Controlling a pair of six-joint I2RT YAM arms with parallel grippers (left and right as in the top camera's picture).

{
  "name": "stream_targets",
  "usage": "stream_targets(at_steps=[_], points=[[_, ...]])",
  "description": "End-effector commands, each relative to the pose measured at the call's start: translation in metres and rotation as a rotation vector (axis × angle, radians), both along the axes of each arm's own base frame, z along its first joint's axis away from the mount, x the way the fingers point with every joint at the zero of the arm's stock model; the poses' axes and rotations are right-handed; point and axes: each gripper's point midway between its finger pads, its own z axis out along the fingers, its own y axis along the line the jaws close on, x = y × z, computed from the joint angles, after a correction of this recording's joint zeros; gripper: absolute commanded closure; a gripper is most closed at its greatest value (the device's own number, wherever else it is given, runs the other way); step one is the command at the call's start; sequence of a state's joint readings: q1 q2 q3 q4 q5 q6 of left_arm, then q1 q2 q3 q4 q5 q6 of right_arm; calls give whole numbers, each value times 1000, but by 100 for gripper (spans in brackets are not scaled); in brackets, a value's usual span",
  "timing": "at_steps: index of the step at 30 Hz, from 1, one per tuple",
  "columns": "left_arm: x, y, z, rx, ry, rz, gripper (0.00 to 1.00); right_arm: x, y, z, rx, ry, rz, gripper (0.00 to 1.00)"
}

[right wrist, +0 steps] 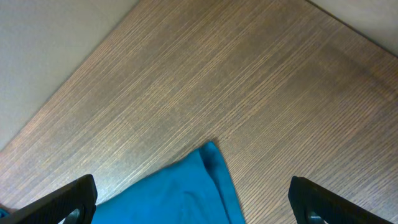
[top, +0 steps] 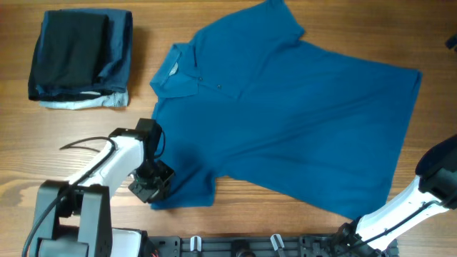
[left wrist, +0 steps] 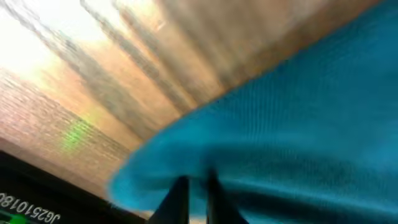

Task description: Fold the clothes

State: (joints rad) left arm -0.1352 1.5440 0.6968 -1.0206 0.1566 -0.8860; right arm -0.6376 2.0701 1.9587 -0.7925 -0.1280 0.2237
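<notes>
I'm moving left gripper (top: 151,187) at shirt (top: 300,121) sleeve, body lying toward 2 o'clock; can't tell its grip. Right gripper (right wrist: 193,199) gaping, empty.

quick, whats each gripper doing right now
left gripper: nearly closed, pinching the sleeve edge of the polo shirt
right gripper: wide open, holding nothing
</notes>
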Motion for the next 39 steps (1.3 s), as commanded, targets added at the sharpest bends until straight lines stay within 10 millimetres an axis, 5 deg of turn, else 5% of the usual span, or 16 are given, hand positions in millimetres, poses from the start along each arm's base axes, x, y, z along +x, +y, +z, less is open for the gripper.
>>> stream_targets(at_steps=[1, 6, 9, 18, 20, 22, 23, 24, 25, 26, 29, 33, 39], points=[[80, -7, 57, -29, -313, -72, 76, 2, 1, 1, 11, -11, -6, 0], [177, -25, 170, -70, -743, -238, 63, 2, 1, 1, 11, -11, -5, 0], [204, -28, 196, -62, -880, -295, 63, 2, 1, 1, 11, -11, -5, 0], [225, -27, 191, -28, -923, -345, 61, 7, 1, 5, 27, -43, -17, 0], [225, -26, 186, -18, -908, -370, 59, 12, 37, 5, 245, -99, 12, 0], [227, -26, 183, -17, -905, -370, 59, 10, 87, 10, 345, -122, 318, 0], [230, -26, 183, -17, -911, -370, 59, 1, 112, 11, 354, -125, 505, 0], [233, -27, 182, -17, -919, -370, 59, -16, 126, 3, 437, -61, 507, 0], [236, -27, 183, -16, -928, -369, 58, -34, 135, -8, 491, 28, 486, 15], [238, -27, 182, -11, -931, -369, 58, -51, 142, -15, 519, 106, 481, 48], [248, -21, 178, 35, -940, -362, 58, -115, 157, -33, 611, 413, 401, 95], [266, -21, 169, 46, -964, -355, 58, -175, 164, -57, 607, 646, 231, 96], [270, -22, 154, 45, -934, -357, 58, -241, 198, -48, 454, 515, 99, 96]])
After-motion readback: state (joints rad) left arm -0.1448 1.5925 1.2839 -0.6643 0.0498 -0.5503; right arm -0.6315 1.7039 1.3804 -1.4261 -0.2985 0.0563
